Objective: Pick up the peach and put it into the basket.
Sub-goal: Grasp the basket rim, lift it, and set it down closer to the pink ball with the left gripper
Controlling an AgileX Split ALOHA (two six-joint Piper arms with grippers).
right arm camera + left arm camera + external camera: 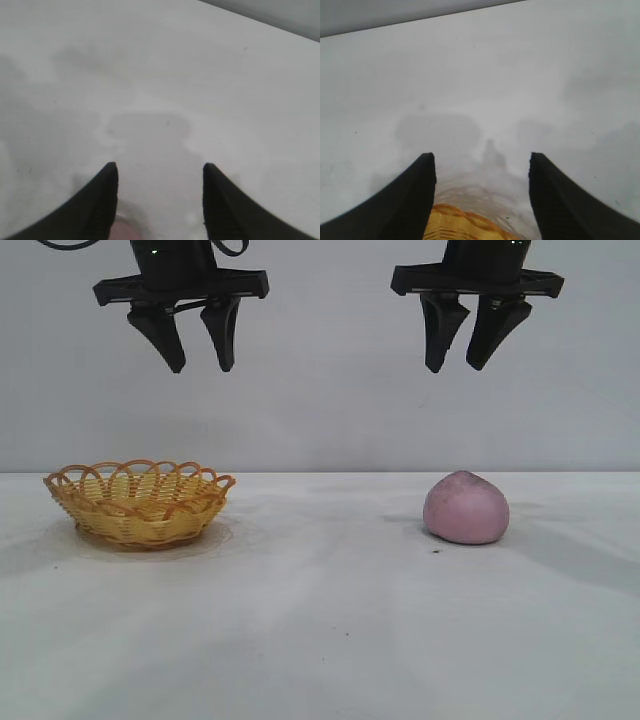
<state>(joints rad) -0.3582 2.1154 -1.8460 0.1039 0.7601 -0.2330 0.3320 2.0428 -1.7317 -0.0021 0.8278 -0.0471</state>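
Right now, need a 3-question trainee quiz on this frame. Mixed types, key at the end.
1. True or false: the peach lies in the basket.
2. Which gripper hangs above the peach? A) left gripper B) right gripper
3. Fill in: both grippers hang high over the table with fingers ____.

Key: 1 false, the peach sits on the table, apart from the basket; 2 B; 3 open, holding nothing.
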